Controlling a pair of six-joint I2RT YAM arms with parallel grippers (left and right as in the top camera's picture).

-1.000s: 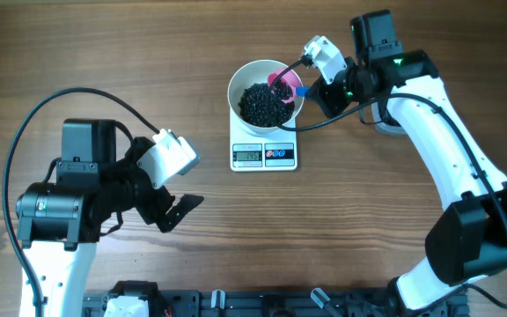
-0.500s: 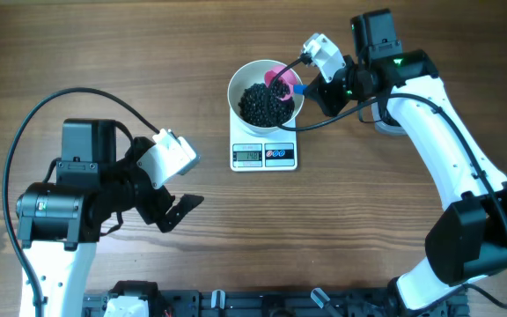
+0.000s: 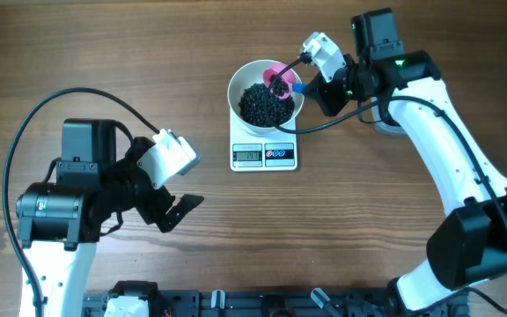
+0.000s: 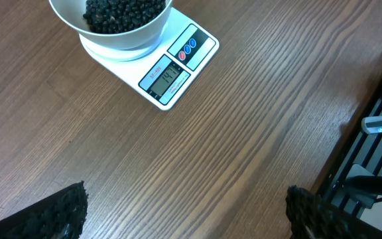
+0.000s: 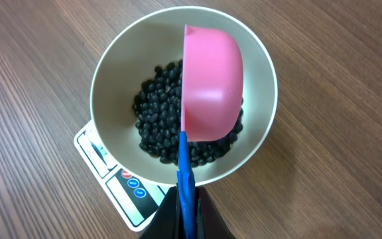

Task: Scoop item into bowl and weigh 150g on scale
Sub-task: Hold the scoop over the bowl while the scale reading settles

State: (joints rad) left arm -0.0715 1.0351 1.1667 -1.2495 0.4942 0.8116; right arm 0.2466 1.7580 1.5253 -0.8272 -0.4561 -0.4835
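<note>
right gripper point(image 5: 188, 216): clamped on pink scoop point(image 5: 211, 86) over bowl point(image 5: 105, 73) of beads point(image 5: 152, 116) | scale point(image 4: 181, 60): under bowl | left gripper point(image 4: 184, 212): spread wide, empty

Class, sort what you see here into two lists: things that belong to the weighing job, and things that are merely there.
In the job:
black beans
white bowl
scale under the bowl
pink scoop
right end effector, shut on the scoop

Merely there:
left end effector, open and empty
black rack at the near edge
</note>
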